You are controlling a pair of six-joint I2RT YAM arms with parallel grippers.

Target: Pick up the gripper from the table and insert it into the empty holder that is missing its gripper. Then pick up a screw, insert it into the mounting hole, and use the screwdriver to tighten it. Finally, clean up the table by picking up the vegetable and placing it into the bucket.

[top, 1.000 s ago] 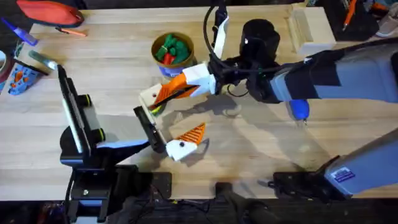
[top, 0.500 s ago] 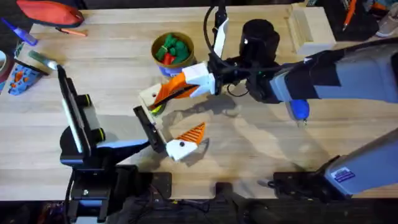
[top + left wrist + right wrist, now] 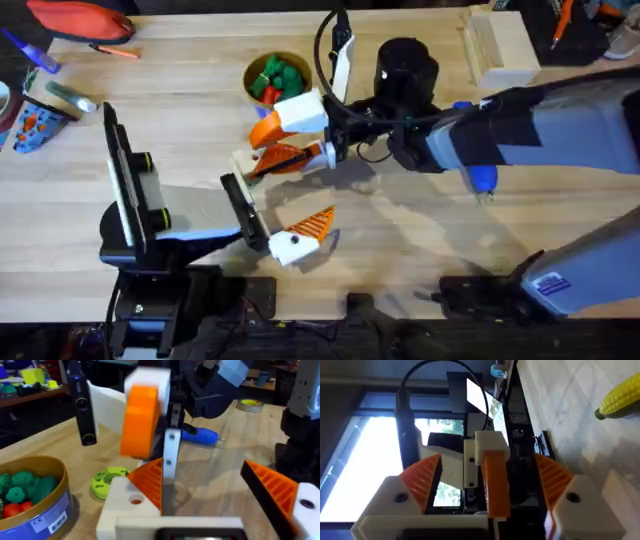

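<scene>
The white holder (image 3: 240, 160) sits on one end of my left gripper (image 3: 268, 200), and the small orange gripper (image 3: 280, 160) lies against it. In the left wrist view the orange gripper (image 3: 150, 482) stands on the holder (image 3: 112, 507) beside a hole. My right gripper (image 3: 285, 143) is open around them, with its ribbed fingers (image 3: 420, 480) on either side of the orange gripper (image 3: 495, 490), apart from it. The blue screwdriver (image 3: 482, 178) lies right of centre. The yellow vegetable (image 3: 620, 395) rests on the table. The bucket (image 3: 250, 70) stands behind.
The bucket holds green and red toy vegetables (image 3: 278, 78). A flat green ring disc (image 3: 106, 480) lies near the holder. A pale wooden box (image 3: 495, 45) stands at the back right, and a red pouch (image 3: 80, 20) lies at the back left.
The right gripper, which was closed around the orange gripper at the holder, has opened, and its upper finger has risen toward the bucket. The left arm has shifted slightly.
</scene>
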